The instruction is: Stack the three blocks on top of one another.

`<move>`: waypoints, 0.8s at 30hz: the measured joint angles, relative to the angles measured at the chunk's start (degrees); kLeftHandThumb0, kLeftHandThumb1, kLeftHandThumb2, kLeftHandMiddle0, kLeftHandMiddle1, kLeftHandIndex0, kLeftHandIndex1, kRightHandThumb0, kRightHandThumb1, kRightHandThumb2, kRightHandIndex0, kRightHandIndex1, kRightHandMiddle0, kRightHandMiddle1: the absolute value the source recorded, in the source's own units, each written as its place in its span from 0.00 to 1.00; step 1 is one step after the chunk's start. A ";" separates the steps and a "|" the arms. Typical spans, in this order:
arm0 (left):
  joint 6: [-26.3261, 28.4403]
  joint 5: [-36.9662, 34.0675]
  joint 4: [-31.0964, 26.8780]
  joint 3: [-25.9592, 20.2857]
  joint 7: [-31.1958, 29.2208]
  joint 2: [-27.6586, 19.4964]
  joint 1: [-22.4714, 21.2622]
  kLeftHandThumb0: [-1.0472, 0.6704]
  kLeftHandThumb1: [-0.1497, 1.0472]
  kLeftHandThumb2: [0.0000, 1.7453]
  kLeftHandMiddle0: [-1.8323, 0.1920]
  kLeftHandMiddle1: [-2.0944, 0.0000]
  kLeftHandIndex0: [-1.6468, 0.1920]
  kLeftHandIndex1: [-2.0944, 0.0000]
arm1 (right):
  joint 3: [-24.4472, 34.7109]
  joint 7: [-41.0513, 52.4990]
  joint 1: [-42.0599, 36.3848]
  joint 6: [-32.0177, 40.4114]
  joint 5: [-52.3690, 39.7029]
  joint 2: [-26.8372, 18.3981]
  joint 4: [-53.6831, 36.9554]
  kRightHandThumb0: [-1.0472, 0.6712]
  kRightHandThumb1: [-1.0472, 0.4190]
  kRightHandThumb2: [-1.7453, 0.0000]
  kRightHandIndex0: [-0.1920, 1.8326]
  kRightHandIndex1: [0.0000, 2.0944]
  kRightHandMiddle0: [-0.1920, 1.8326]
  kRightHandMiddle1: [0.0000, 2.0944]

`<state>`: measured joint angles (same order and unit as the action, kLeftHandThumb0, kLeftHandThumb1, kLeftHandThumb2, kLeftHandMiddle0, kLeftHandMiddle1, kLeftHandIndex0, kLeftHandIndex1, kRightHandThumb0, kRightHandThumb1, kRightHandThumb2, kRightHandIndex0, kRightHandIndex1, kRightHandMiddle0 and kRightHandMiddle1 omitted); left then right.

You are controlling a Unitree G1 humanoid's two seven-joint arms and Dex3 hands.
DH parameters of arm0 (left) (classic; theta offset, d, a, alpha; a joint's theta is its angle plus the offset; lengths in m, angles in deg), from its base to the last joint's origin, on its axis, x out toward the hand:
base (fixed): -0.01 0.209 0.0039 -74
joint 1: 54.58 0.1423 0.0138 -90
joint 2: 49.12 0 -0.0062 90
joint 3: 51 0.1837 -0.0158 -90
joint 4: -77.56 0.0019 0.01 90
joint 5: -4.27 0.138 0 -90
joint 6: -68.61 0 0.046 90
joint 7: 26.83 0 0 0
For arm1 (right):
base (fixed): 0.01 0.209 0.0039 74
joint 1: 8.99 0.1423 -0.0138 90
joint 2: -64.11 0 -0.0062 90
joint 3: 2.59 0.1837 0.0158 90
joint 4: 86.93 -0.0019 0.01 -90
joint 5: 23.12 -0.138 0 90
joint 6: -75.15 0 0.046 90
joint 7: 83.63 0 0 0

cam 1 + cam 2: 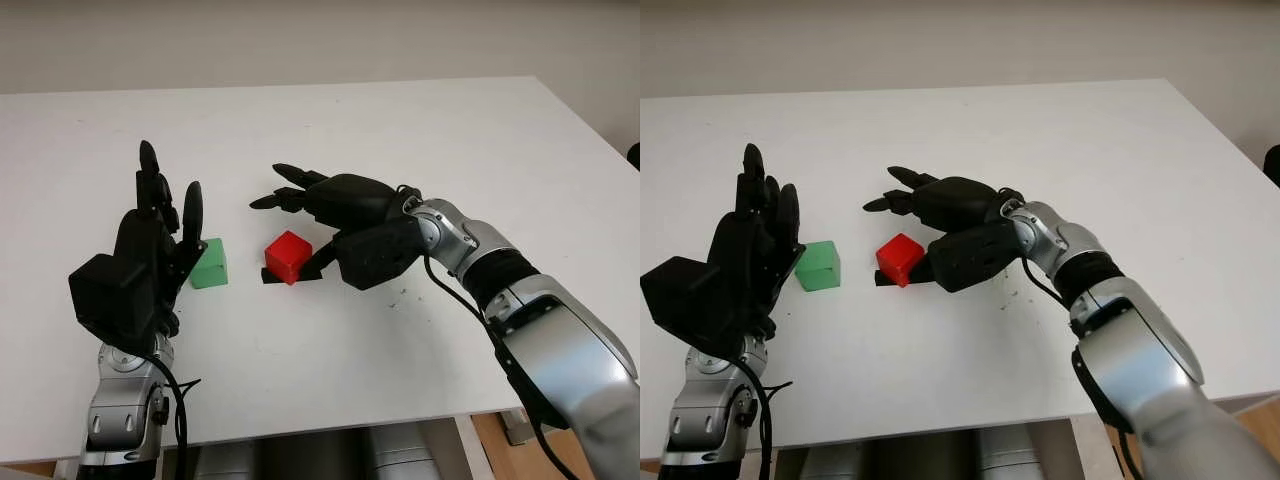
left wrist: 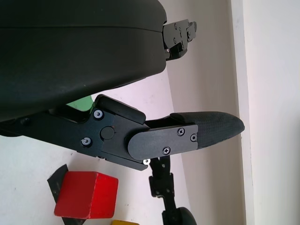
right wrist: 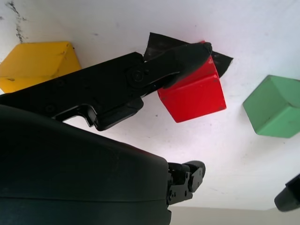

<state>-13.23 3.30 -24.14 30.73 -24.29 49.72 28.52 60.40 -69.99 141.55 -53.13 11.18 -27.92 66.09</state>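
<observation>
- The red block [image 1: 288,256] sits near the middle of the white table [image 1: 400,130], on a small black patch [image 3: 220,62] of tape or paper that pokes out from under it.
- The green block [image 1: 210,263] stands just beside the red one, at its 9 o'clock in the head views, with a narrow strip of bare table between them.
- The yellow block [image 3: 35,65] lies on the table at the red block's 3 o'clock side, under the right hand; in the head views that hand covers it.
- All 3 blocks rest on the table, none on top of another.
- The right hand [image 1: 345,215] reaches in from 4 o'clock and hovers low over the red block's 3 o'clock side. In the right wrist view, 1 finger [image 3: 187,54] lies along the block's far edge and seems to touch it, while the other fingers show lower in the view. It has no closed grip on the block, so I read it as open and holding nothing.
- The left hand [image 1: 150,240] is raised above the table at about 8 o'clock from the green block, fingers pointing up, open and holding nothing.
- In the left wrist view the red block's top face shows beyond the hand's shell, and a corner of yellow shows beside it.
</observation>
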 measured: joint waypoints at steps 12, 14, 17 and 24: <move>-0.88 -0.57 -0.07 -0.35 0.49 0.35 0.03 0.17 1.00 0.32 1.00 1.00 1.00 1.00 | 12.76 7.38 -1.30 5.26 -15.63 -6.14 -12.37 0.14 0.05 0.97 0.01 0.01 0.07 0.06; -2.10 -0.91 -0.05 -0.98 0.58 0.42 0.02 0.18 1.00 0.32 1.00 1.00 1.00 1.00 | 14.01 7.23 -2.49 6.71 -16.18 -7.49 -13.22 0.14 0.05 0.97 0.02 0.02 0.08 0.07; -2.28 -1.08 -0.01 -1.49 0.17 0.21 0.03 0.17 1.00 0.32 1.00 1.00 1.00 1.00 | 14.85 5.20 -4.63 7.92 -15.51 -9.56 -13.97 0.15 0.07 0.98 0.06 0.04 0.11 0.07; -0.85 -1.55 -0.01 -2.15 -1.50 -1.06 0.03 0.18 1.00 0.30 1.00 1.00 1.00 1.00 | 15.73 3.12 -5.89 10.74 -13.27 -14.17 -14.15 0.19 0.11 0.98 0.19 0.07 0.20 0.09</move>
<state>-14.08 1.75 -24.15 28.58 -25.79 48.66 28.54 76.13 -66.87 135.66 -42.40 -2.09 -42.09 51.93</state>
